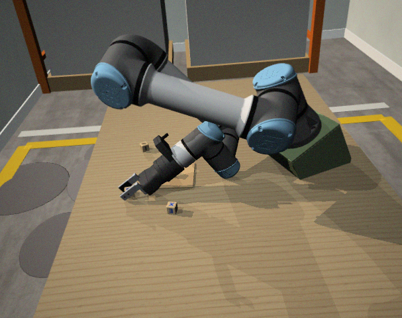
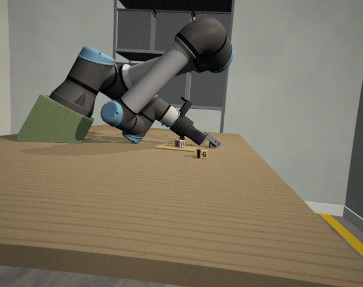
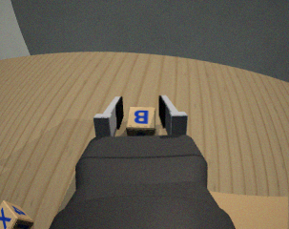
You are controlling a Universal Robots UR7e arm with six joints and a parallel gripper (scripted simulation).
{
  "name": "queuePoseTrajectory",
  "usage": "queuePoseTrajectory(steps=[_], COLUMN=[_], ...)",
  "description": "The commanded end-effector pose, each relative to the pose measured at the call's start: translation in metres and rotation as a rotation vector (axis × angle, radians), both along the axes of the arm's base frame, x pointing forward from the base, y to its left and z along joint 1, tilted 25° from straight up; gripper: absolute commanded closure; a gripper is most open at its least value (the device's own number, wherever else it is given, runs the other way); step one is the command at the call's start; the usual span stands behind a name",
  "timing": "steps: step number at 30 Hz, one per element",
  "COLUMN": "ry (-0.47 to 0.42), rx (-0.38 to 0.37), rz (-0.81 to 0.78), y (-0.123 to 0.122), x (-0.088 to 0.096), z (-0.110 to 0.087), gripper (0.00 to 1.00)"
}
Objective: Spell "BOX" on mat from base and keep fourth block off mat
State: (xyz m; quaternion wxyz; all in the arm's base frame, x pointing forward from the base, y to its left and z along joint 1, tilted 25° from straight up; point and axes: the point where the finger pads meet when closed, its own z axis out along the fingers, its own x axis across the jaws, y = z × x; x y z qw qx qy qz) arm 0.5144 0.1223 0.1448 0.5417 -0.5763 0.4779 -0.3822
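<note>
My gripper [image 1: 122, 192] [image 2: 219, 144] [image 3: 140, 106] is open, low and tilted beyond the mat [image 1: 190, 181] [image 2: 164, 146] [image 3: 258, 210]. Between its fingers, with a gap on each side, the B block [image 1: 126, 189] [image 2: 212, 145] [image 3: 141, 118] sits off the mat; its blue B looks upside down in the wrist view. The X block [image 1: 171, 207] [image 2: 202, 153] [image 3: 11, 218] stands on the table off the mat, blue X on top. Another block [image 2: 179, 143] appears on the mat, hidden by the arm in the top view. A fourth block [image 1: 144, 146] [image 2: 182, 138] is off the mat, its top letter unclear.
The arm reaches low over the mat and hides much of it in the top view. The green base [image 1: 322, 150] [image 2: 52, 123] stands to the right of the mat in the top view. The table's far edge lies beyond the B block.
</note>
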Motion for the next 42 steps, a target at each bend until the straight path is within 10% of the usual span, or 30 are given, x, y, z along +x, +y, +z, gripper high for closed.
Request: queuePoseTrajectory(steps=[1, 28, 42], ry=[-0.001, -0.001, -0.001], rx=[0.000, 0.000, 0.000], rz=[0.000, 0.000, 0.000], y=[0.000, 0.000, -0.007], x=[0.000, 0.000, -0.015], z=[0.000, 0.001, 0.034], gripper=[0.21, 0.21, 0.21])
